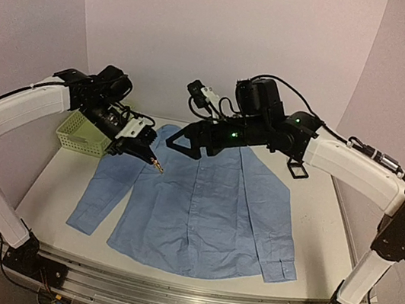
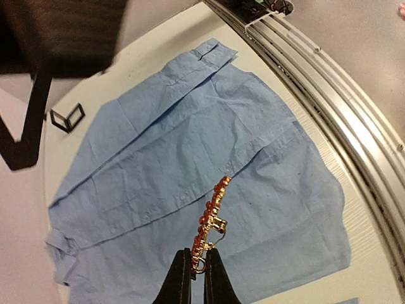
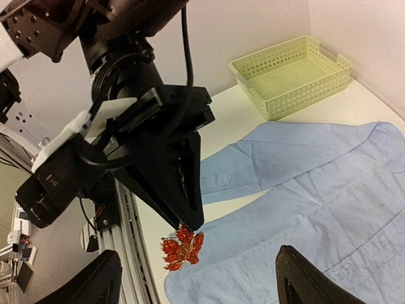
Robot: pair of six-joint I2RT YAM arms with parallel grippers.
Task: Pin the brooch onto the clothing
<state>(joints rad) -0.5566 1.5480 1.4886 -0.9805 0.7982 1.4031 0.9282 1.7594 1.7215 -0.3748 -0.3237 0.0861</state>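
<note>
The light blue shirt (image 1: 201, 206) lies spread flat on the table, collar at the far side. It also shows in the left wrist view (image 2: 190, 158) and the right wrist view (image 3: 329, 209). My left gripper (image 1: 153, 161) is shut on the orange-red leaf brooch (image 2: 212, 212) and holds it above the shirt's left shoulder. The brooch also shows in the right wrist view (image 3: 182, 247), hanging from the left fingertips (image 3: 186, 218). My right gripper (image 1: 177, 142) is open and empty, hovering over the collar and facing the left gripper, its fingers wide apart.
A pale green plastic basket (image 1: 82, 134) stands at the far left of the table, seen also in the right wrist view (image 3: 291, 73). A small black square box (image 1: 297, 169) sits right of the shirt near the right arm. The metal rail (image 1: 165, 293) runs along the table's near edge.
</note>
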